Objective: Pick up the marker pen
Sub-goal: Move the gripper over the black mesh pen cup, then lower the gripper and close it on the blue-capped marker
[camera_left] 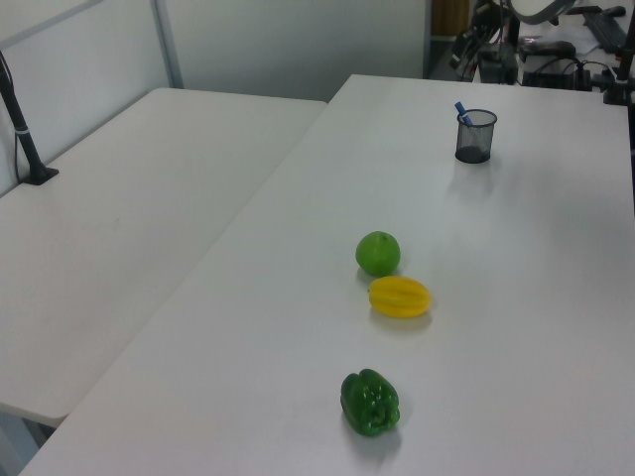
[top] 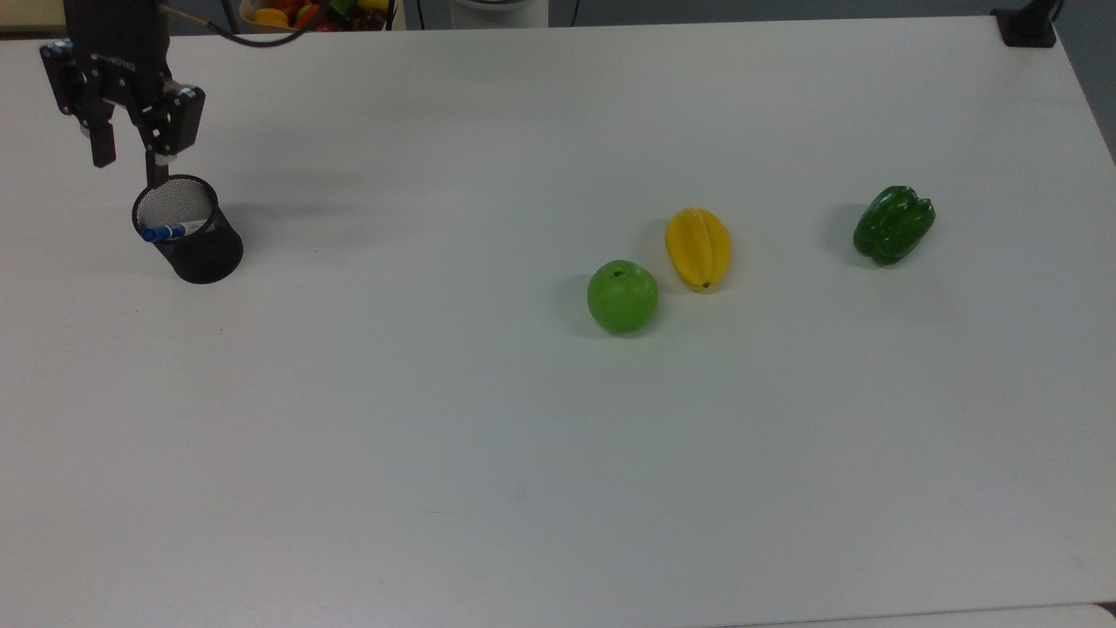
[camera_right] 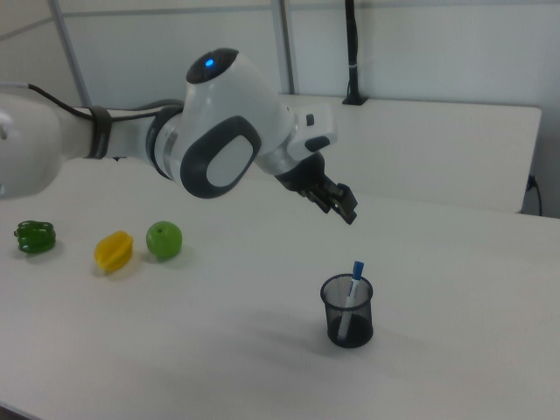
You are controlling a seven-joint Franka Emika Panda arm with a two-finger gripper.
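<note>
At the upper left of the top view, the pen cup is black wire mesh, see-through and matt. The marker pen inside it has a smooth white barrel and a blue cap that looks like plastic. The table is a matt white, smooth sheet. The green apple, yellow starfruit and green pepper all look glossy, like moulded plastic. The gripper is matt black, and in the right view the arm has smooth white and grey shells with a slight sheen.

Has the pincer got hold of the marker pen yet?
No. In the right view the pincer hangs empty above the mesh pen cup, while the marker pen stands inside the cup.
</note>
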